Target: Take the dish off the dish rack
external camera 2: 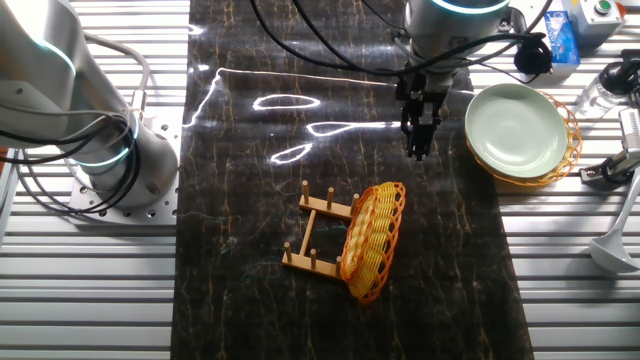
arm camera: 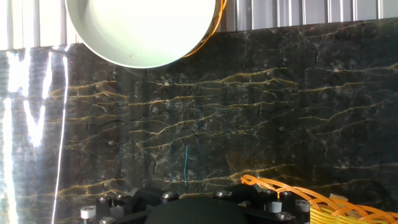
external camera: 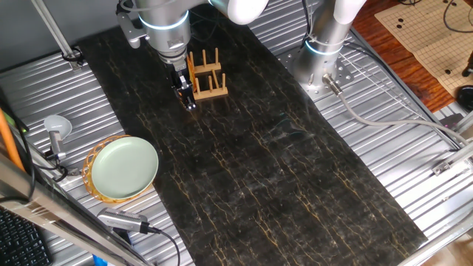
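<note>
Wooden dish rack (external camera 2: 320, 232) stands on the dark marbled mat (external camera 2: 250, 180), the orange-yellow wicker dish (external camera 2: 372, 240) upright on edge in its pegs at one end. Right of it and apart, the arm hangs vertically, its gripper (external camera 2: 419, 140) pointing down over bare mat; the fingers are parted. Farther right lies a pale green plate (external camera 2: 515, 128) in a wicker tray (external camera 2: 572, 140).

Two woven dishes (external camera 2: 372, 240), one rack (external camera 2: 318, 232), one green plate (external camera 2: 516, 130).

Lab: robot arm (external camera 2: 60, 110), ribbed metal bench (external camera: 414, 140)
</note>
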You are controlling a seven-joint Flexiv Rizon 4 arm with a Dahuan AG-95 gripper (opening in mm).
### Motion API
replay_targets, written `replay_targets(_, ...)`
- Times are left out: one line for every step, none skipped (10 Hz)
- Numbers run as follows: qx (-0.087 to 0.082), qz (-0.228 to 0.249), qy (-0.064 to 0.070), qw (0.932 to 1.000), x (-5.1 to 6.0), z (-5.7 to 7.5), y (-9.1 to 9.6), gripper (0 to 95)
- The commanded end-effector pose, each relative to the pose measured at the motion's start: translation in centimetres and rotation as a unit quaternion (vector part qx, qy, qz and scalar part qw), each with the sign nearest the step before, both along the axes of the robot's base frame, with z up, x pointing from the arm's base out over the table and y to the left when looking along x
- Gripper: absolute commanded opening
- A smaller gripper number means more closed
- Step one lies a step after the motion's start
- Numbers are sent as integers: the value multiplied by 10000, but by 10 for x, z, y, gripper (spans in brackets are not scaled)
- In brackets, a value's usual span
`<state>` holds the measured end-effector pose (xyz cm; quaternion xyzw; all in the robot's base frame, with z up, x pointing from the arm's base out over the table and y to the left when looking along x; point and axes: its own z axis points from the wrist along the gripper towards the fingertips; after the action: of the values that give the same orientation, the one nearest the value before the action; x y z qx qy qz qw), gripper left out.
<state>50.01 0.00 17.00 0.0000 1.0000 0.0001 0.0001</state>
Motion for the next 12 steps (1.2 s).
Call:
replay_targets(-75, 1075, -30, 9942, 0, 0, 0, 0)
replay_targets(-118, 1086, -16, 9940, 0, 0, 0, 0)
replay_targets(-124, 1086, -14, 9940, 0, 0, 0, 0)
replay_targets(-129, 1087, -13, 9940, 0, 0, 0, 0)
replay_targets(-137, 1088, -12, 9940, 0, 0, 0, 0)
replay_targets(-138, 1090, -12, 9940, 0, 0, 0, 0)
replay_targets(-145, 1091, -10, 9939, 0, 0, 0, 0)
replay_targets(-149, 1091, -9, 9939, 0, 0, 0, 0)
replay_targets(-152, 1095, -4, 9939, 0, 0, 0, 0)
replay_targets(-152, 1116, 1, 9936, 0, 0, 0, 0)
replay_targets(-145, 1142, 11, 9933, 0, 0, 0, 0)
replay_targets(-127, 1219, 35, 9925, 0, 0, 0, 0)
